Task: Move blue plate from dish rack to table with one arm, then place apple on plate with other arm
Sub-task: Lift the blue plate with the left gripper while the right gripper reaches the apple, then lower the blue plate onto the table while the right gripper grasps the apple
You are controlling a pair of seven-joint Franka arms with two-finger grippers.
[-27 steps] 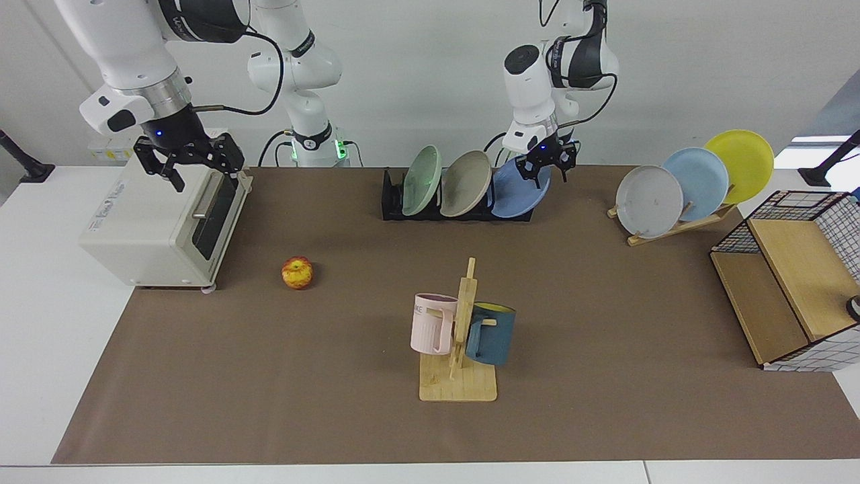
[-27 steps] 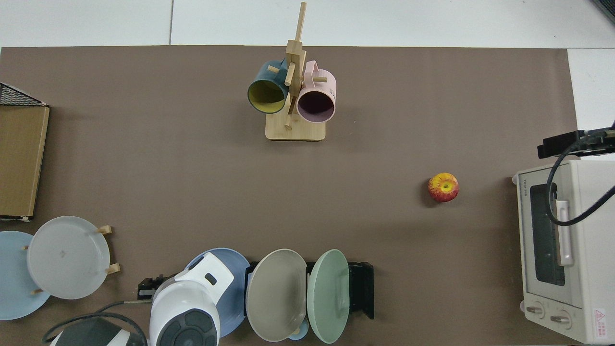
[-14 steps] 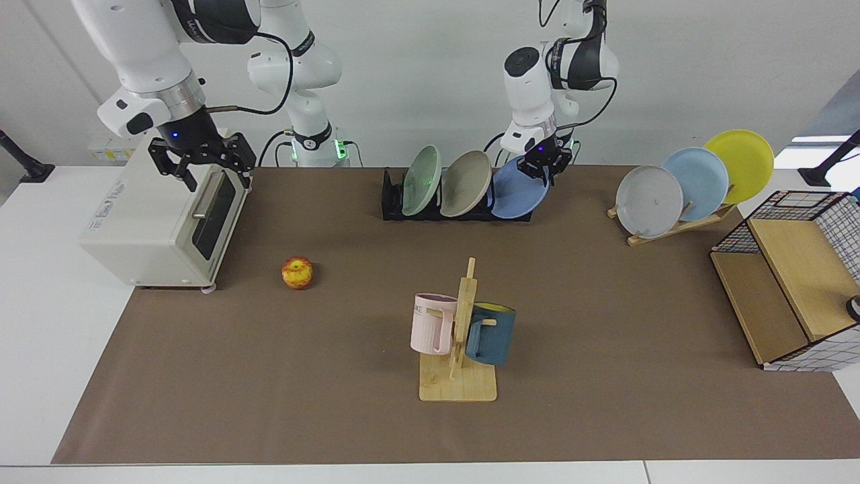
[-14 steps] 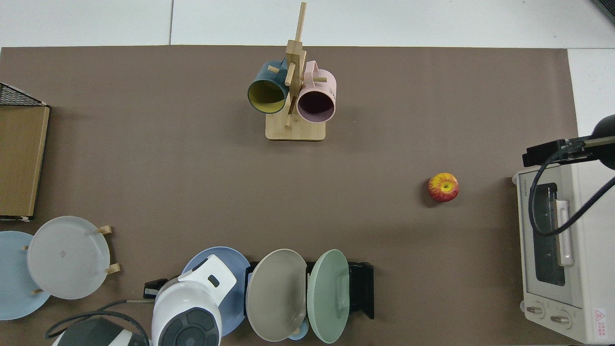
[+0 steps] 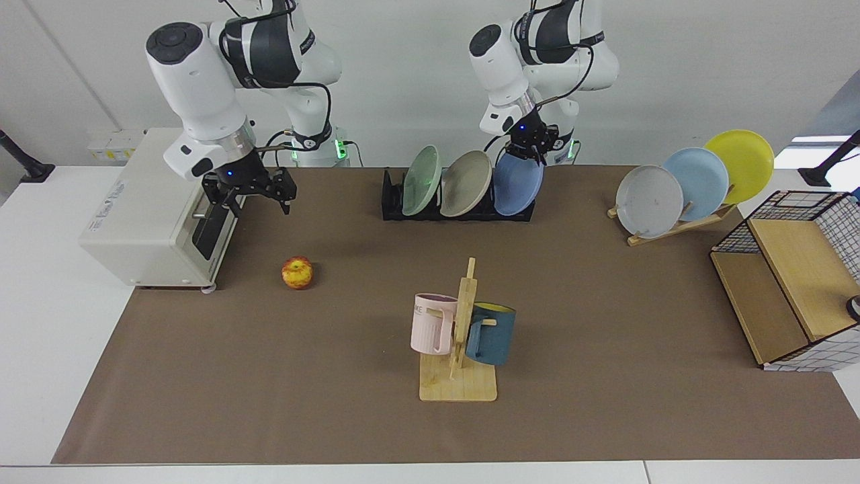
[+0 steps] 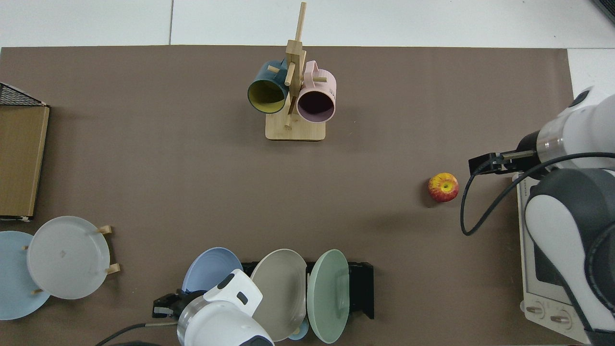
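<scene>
Brown matting covers most of the white table (image 5: 40,349), and going from the facing view's left edge across, a cream toaster oven (image 5: 144,222) comes first, at the mat's corner. The right gripper (image 5: 250,195) hangs in the air just in front of the oven's door, fingers spread wide and holding nothing. Below it and a little toward the middle, the small round red-and-yellow apple (image 5: 297,272) sits alone on the mat; from above, the apple (image 6: 443,187) lies just beside that gripper (image 6: 483,165) but apart from it.

Further across, near the far edge, stands the low black slotted dish rack (image 5: 393,202) with three plates leaning in it — a pale green plate (image 5: 420,180), a beige plate (image 5: 465,183) and, at the end slot, the round periwinkle-blue plate (image 5: 517,185), which stands nearly upright with its lower edge in the rack. The left gripper (image 5: 533,143) is clamped onto that plate's top rim. In the top view the blue plate (image 6: 210,269) shows beside the arm's white wrist.

Nearer the front, a light wooden mug tree (image 5: 460,349) carries a pink mug (image 5: 431,323) and a dark teal mug (image 5: 492,334). Past the rack a slanted wooden stand (image 5: 678,225) holds a grey plate (image 5: 648,200), a sky-blue plate (image 5: 695,173) and a yellow plate (image 5: 739,165) — and a wire-and-wood shelf (image 5: 789,296) sits at the right edge.
</scene>
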